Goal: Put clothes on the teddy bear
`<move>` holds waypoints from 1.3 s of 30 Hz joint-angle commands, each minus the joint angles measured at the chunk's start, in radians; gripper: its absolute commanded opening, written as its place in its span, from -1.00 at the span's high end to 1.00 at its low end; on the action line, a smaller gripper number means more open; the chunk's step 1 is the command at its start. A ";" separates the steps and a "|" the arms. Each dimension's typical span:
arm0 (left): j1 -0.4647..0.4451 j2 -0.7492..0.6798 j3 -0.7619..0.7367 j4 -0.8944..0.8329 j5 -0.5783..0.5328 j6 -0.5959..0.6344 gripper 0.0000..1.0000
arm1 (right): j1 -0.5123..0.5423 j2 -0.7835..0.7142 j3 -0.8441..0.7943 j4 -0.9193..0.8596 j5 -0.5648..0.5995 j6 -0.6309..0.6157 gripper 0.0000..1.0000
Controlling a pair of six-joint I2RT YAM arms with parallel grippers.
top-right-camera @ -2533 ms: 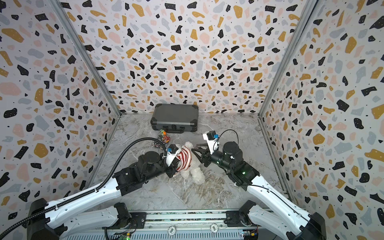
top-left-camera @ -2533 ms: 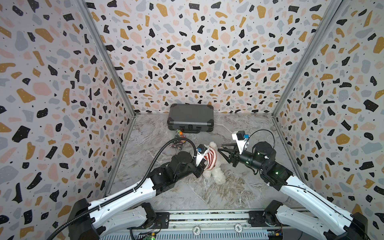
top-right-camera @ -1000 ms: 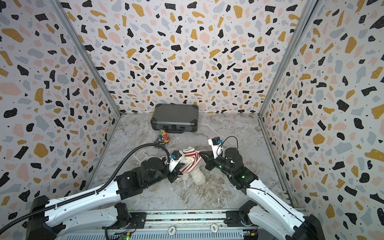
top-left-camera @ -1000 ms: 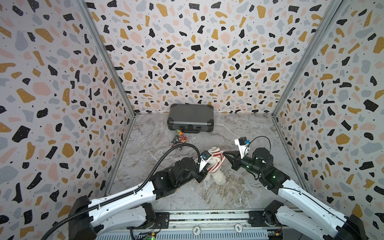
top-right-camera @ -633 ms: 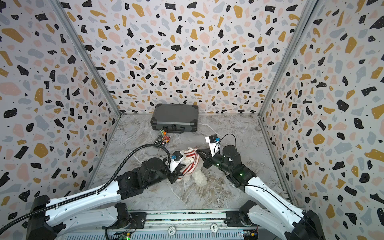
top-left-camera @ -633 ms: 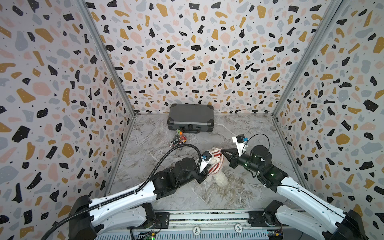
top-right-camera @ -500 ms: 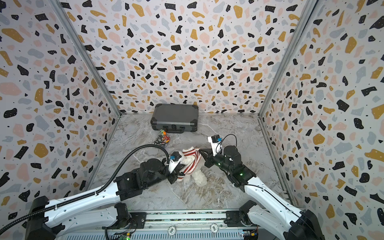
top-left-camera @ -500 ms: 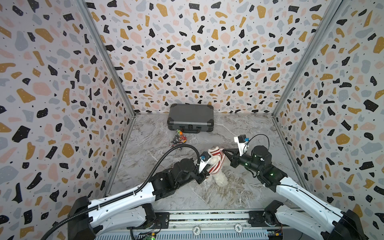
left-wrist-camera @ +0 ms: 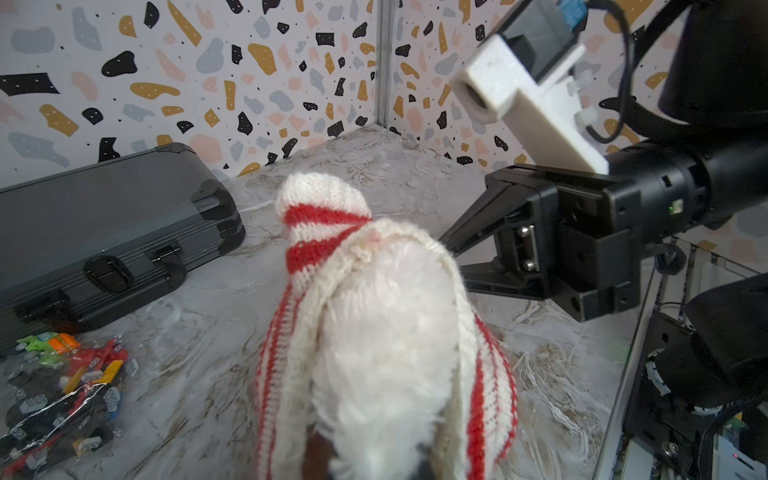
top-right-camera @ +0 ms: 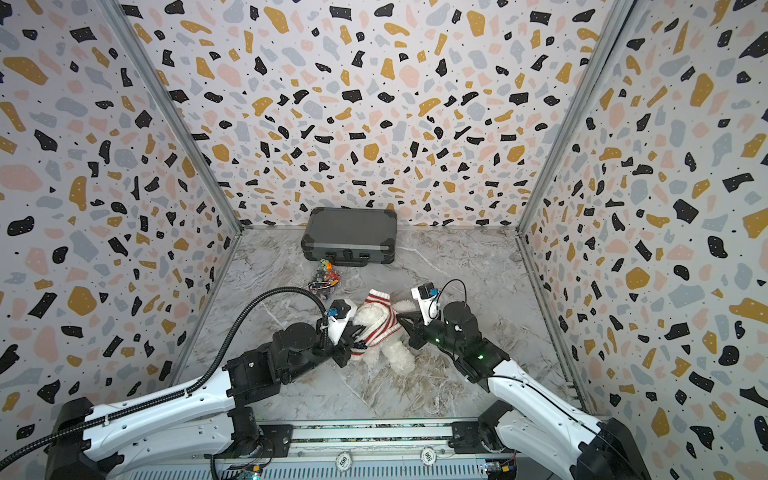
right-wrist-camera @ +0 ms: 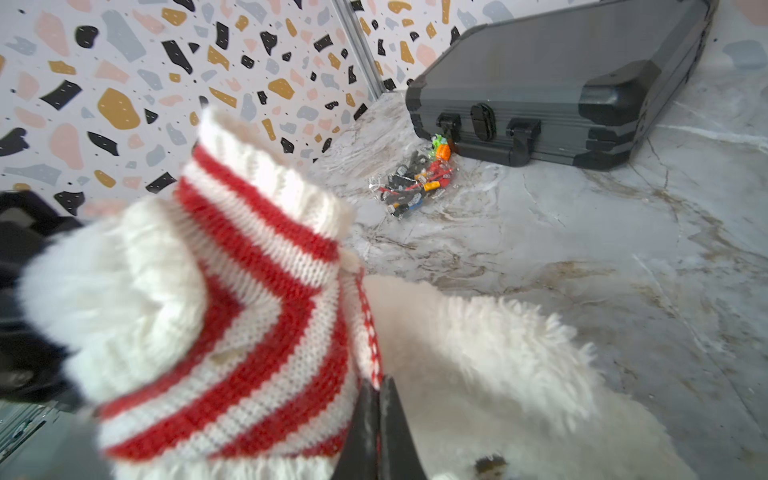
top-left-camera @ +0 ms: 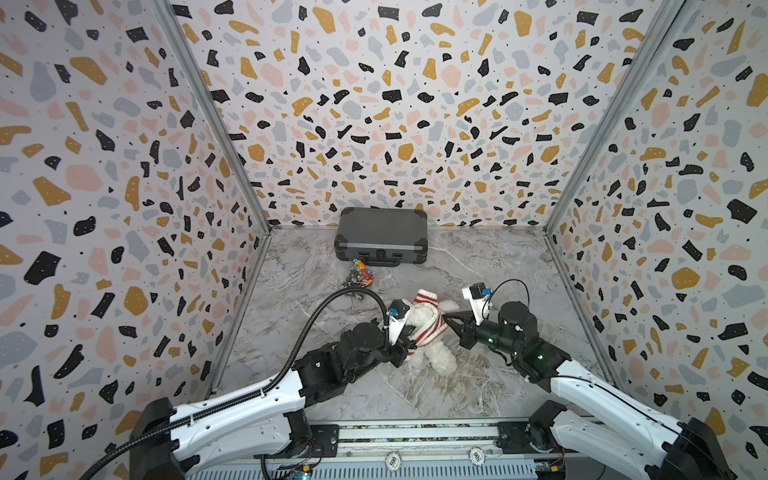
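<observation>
Now the right pincer (right-wrist-camera: 377, 386), spread beside the teddy bear (top-left-camera: 440, 357) moments ago, is clamped on the edge of the striped sweater (top-left-camera: 430, 323). The left pincer (top-right-camera: 358, 338) looks shut on the opposite hem. The bear is held up over the desk (top-left-camera: 415, 390) in front of the grey case (top-left-camera: 380, 235), only partly dressed, so both can probably pull together.
</observation>
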 commanded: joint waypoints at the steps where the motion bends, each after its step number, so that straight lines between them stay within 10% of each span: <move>1: -0.003 0.005 0.037 0.102 -0.049 -0.075 1.00 | 0.013 -0.081 -0.014 -0.014 -0.011 -0.009 0.66; 9: 0.056 0.002 0.000 0.157 0.022 -0.257 1.00 | 0.070 -0.236 -0.060 -0.005 0.065 -0.058 0.15; 16: 0.203 -0.002 -0.040 0.219 0.172 -0.543 1.00 | 0.145 -0.188 -0.158 0.161 0.035 -0.068 0.39; 39: 0.217 -0.005 -0.101 0.457 0.336 -0.700 1.00 | 0.256 0.094 -0.043 0.427 0.088 -0.135 0.42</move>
